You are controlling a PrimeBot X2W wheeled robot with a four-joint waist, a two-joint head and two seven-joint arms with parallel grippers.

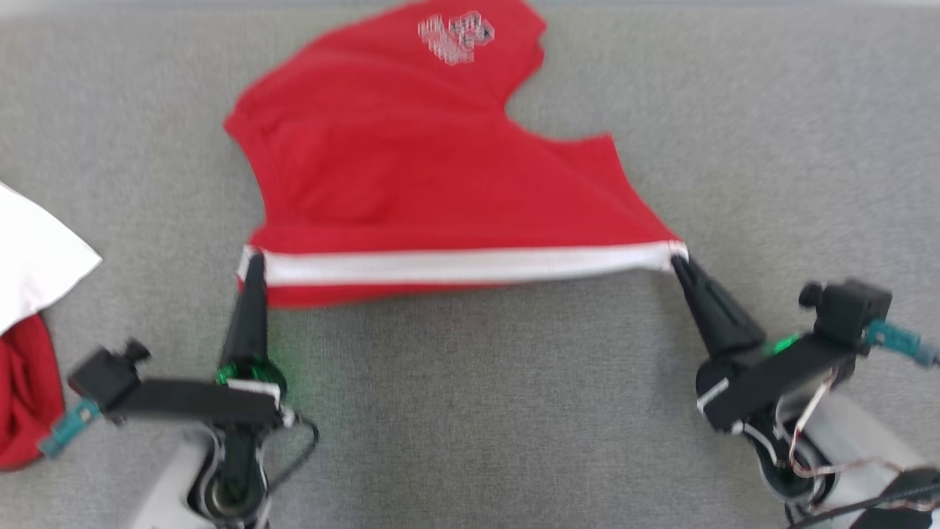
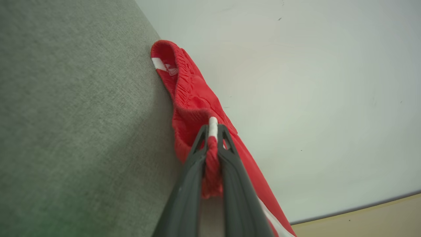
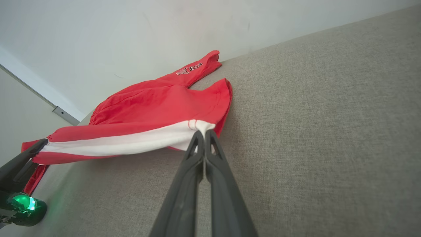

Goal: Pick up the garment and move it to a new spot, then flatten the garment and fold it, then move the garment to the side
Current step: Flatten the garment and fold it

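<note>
Soft, even light is filling all three views, bright and without glare. In the head view, motion blur is smearing the whole picture, including the print point(image 1: 455, 35) on the garment point(image 1: 411, 162), which is casting a faint shadow on the counter point(image 1: 514, 411) under its lifted hem. The wrist views are rendering sharper. A green lamp point(image 3: 24, 201) is tinting the counter beside it, and wide-angle distortion is bending the wall's base line point(image 2: 355, 207).
</note>
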